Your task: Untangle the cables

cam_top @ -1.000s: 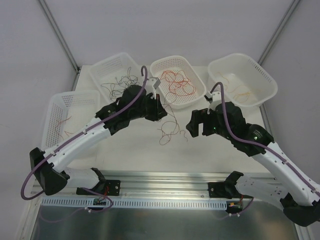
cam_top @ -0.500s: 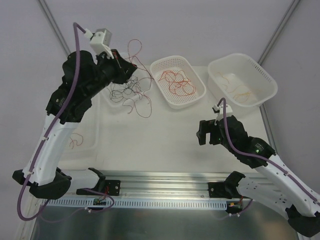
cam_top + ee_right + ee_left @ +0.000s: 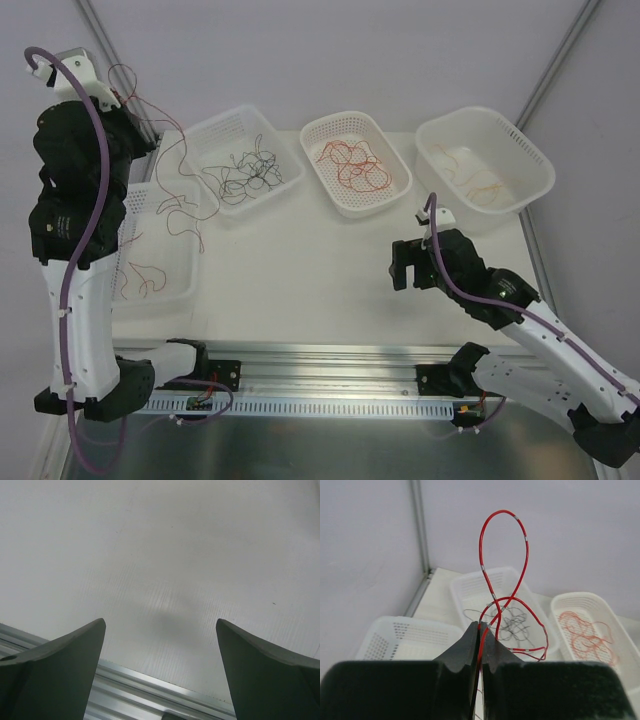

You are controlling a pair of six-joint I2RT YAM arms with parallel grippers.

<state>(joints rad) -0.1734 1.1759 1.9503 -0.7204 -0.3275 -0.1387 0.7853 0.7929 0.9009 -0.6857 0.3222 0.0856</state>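
Note:
My left gripper is raised high at the far left, shut on a brownish-red cable that dangles over the far-left basket. In the left wrist view the fingertips pinch this red cable, which loops up above them. Other brownish-red cables lie in that basket. Black cables lie in the second basket, red cables in the third basket, and orange cables in the right basket. My right gripper is open and empty over the bare table, as the right wrist view also shows.
An aluminium rail runs along the table's near edge, also seen in the right wrist view. Metal frame posts rise at the back left and back right. The white table lies between the arms.
My left arm has swung from the table's middle up and to the far left, carrying the brownish-red cable over the left basket. My right gripper has drawn back slightly toward the near edge.

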